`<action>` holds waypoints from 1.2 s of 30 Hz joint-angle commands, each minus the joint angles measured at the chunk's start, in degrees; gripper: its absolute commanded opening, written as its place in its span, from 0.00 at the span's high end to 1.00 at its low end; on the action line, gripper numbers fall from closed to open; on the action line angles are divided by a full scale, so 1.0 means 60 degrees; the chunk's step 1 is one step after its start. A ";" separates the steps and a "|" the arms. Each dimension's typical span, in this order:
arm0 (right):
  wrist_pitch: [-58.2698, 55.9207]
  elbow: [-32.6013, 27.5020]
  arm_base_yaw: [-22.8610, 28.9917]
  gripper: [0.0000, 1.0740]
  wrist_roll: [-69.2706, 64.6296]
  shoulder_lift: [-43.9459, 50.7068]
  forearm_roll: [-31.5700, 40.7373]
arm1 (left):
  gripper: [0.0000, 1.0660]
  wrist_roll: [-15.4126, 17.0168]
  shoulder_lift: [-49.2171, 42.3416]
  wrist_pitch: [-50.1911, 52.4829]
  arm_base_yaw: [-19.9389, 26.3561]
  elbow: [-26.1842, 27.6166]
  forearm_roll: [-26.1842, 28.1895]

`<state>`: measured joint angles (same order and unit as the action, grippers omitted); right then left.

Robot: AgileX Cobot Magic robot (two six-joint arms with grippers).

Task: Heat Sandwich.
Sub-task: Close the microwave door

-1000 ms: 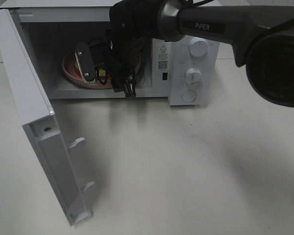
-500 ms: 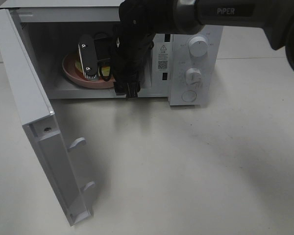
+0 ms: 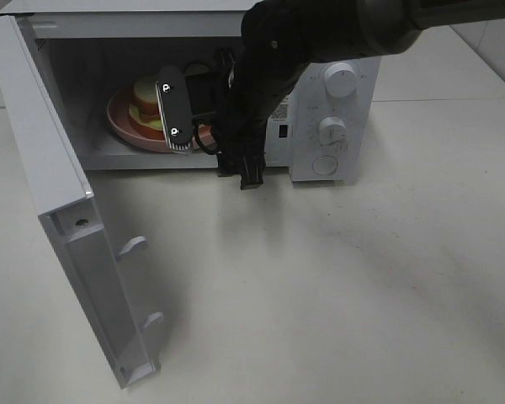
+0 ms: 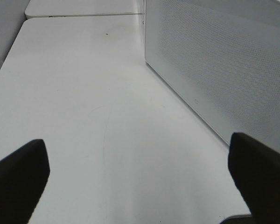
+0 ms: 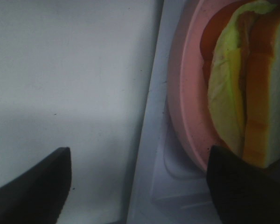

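The sandwich (image 3: 145, 99) lies on its round pink plate (image 3: 124, 126) inside the open white microwave (image 3: 320, 168). My right gripper (image 3: 210, 145) is open and empty at the oven's mouth, just right of the plate and clear of it. One finger (image 3: 172, 114) stands in front of the plate's right edge. The right wrist view shows the sandwich (image 5: 242, 84) on the plate (image 5: 186, 98) on the oven floor, beyond one of my spread fingertips (image 5: 35, 186). My left gripper (image 4: 140, 182) is open and empty over bare table. It does not show in the exterior high view.
The microwave door (image 3: 63, 210) hangs wide open to the left, with its latch hooks (image 3: 133, 246) facing right. The control panel with two knobs (image 3: 333, 130) is on the right. A white perforated panel (image 4: 224, 70) stands close beside the left gripper.
My right gripper has drawn back out of the oven, toward the right and front. The plate and sandwich stay inside and show more fully. The door has not moved.
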<state>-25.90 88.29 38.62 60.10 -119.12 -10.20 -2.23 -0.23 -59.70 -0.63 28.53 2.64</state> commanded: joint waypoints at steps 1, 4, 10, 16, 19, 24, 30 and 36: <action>0.0315 -0.0974 0.0019 0.29 -0.0143 0.0735 0.0019 | 0.07 0.0029 -0.0248 0.0057 -0.0010 -0.0038 0.0067; 0.0430 -0.1547 0.0019 0.29 -0.0258 0.1155 0.0019 | 0.07 0.0029 -0.0248 0.0057 -0.0010 -0.0038 0.0067; 0.0544 -0.2636 0.0019 0.29 -0.0535 0.2034 0.0019 | 0.07 0.0029 -0.0248 0.0057 -0.0010 -0.0038 0.0067; 0.0554 -0.3829 0.0019 0.29 -0.0554 0.3037 0.0029 | 0.07 0.0029 -0.0248 0.0057 -0.0010 -0.0038 0.0067; 0.0544 -0.4374 0.0019 0.29 -0.0745 0.3533 0.0029 | 0.07 0.0029 -0.0248 0.0057 -0.0010 -0.0038 0.0067; 0.0544 -0.5214 0.0019 0.29 -0.1404 0.4354 0.0029 | 0.07 0.0029 -0.0248 0.0057 -0.0010 -0.0038 0.0067; 0.0535 -0.6207 0.0019 0.29 -0.2063 0.5414 0.0029 | 0.07 0.0029 -0.0248 0.0057 -0.0010 -0.0038 0.0067; 0.0506 -0.7066 0.0019 0.29 -0.2922 0.6455 0.0029 | 0.07 0.0029 -0.0248 0.0057 -0.0010 -0.0038 0.0067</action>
<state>-22.69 46.18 38.62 43.66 -80.96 -10.20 -2.23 -0.23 -59.70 -0.63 28.53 2.64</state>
